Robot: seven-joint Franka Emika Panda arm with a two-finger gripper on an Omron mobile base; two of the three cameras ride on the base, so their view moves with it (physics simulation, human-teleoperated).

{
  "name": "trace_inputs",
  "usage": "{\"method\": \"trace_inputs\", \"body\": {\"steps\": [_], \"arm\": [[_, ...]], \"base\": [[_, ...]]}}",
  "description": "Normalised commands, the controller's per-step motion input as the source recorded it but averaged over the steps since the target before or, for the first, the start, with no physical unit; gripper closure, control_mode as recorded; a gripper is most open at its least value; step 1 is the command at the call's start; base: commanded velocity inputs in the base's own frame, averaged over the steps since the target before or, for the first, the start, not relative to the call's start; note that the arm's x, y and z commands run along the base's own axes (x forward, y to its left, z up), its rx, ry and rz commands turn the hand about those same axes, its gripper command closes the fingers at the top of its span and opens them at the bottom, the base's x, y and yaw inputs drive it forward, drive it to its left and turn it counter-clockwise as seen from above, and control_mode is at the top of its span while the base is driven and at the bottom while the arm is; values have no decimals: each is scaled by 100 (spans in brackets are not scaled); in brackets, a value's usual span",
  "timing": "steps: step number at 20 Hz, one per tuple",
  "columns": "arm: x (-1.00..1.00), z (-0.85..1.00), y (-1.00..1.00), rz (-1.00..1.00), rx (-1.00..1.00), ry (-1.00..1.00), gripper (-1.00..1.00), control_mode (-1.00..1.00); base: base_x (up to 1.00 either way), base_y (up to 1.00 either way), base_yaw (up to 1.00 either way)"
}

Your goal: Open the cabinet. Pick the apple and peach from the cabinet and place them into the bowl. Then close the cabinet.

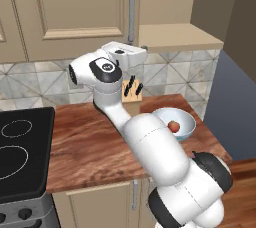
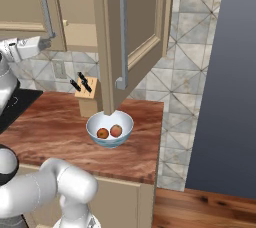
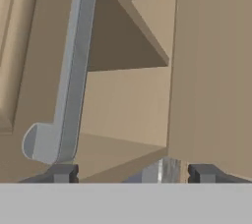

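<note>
On the wooden worktop (image 2: pixel 60 127), the white, blue-patterned bowl (image 2: pixel 109 127) is seen holding the apple (image 2: pixel 103 133) and peach (image 2: pixel 116 131), near the knife block (image 2: pixel 86 93). Above, the beige cabinet (image 2: pixel 135 17) is kept with one door open; the fingers (image 3: pixel 132 173) are spread apart beside its grey handle (image 3: pixel 71 70). No writing is legible

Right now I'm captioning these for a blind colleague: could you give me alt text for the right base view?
A white bowl holding two reddish fruits sits on a wooden counter, under a beige wall cabinet whose right door stands open. A knife block stands behind the bowl against the tiled wall, and the robot's white arm fills the lower left.
</note>
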Motion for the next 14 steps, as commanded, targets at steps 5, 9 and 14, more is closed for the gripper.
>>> {"method": "trace_inputs", "body": {"steps": [5, 9, 14], "arm": [[42, -6, -5, 0, 3, 4, -100, -100], [-96, 14, 2, 6, 2, 3, -100, -100], [-100, -1, -5, 13, 3, -2, -100, -100]], "base": [[0, 0, 0], [0, 0, 0], [0, 0, 0]]}}
